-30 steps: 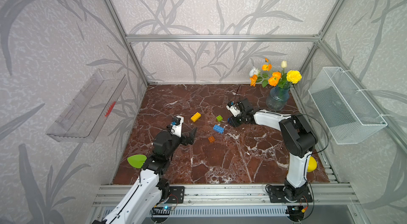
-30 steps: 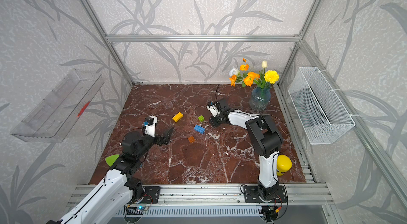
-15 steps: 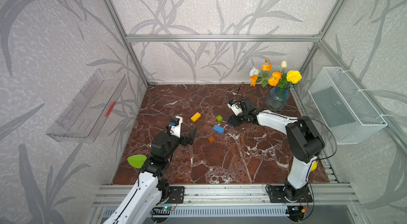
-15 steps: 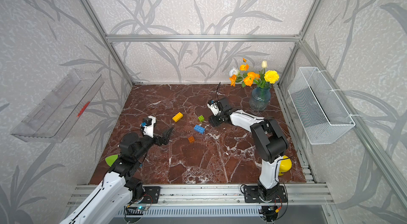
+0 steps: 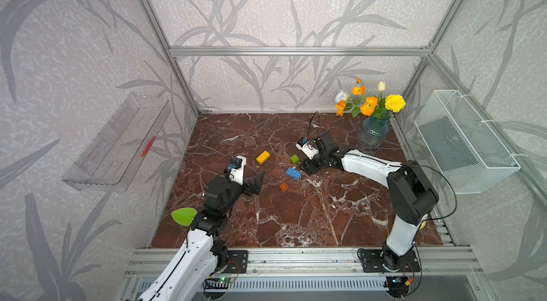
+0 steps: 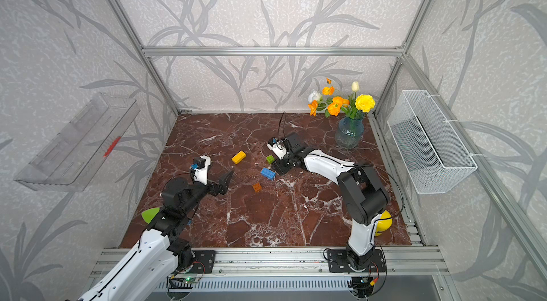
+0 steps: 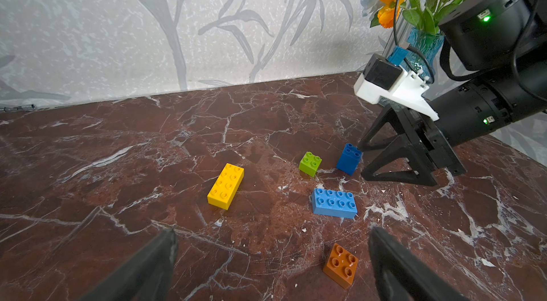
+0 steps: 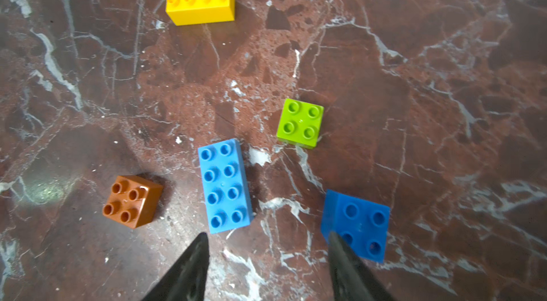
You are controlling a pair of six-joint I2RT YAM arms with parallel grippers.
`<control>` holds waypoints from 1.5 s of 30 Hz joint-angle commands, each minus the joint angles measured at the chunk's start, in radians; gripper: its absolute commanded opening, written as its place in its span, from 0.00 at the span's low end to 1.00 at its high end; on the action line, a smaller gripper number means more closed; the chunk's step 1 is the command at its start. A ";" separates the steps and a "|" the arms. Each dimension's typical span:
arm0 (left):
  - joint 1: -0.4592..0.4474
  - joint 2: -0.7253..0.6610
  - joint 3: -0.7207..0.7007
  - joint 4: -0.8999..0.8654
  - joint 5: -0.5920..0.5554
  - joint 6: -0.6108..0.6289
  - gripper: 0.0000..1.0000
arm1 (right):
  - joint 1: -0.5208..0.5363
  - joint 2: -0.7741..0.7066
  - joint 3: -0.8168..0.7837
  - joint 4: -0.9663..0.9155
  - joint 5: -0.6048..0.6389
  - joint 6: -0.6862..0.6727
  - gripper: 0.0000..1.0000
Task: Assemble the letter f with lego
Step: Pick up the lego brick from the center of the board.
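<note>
Right tool [image 8: 268, 238]: jaws apart, wider than a second ago, nothing between them; one fingertip [image 8: 340, 252] overlaps the small blue brick [image 8: 361, 219], which sits tilted.
Left tool [image 7: 272, 234]: jaws wide, empty.
Change: right arm [image 5: 367, 166] elbow has swung nearer its base; bricks unmoved.
Bricks: five lie apart, unstacked, mid-worktop [image 5: 296, 219].
Axes: yellow brick [image 5: 262, 157] slants near-left to far-right; long blue brick [image 5: 293, 173] runs left-right, one end toward the right tool.

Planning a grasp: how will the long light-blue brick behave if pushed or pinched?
The long light-blue studded plastic brick looks rigid, probably won't flex. Flat, studs up, on the polished marble tabletop, it should slide, not roll.
</note>
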 commanded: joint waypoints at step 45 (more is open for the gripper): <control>-0.004 0.005 -0.002 0.010 -0.011 0.006 0.99 | 0.089 0.249 0.197 -0.103 0.037 -0.004 0.45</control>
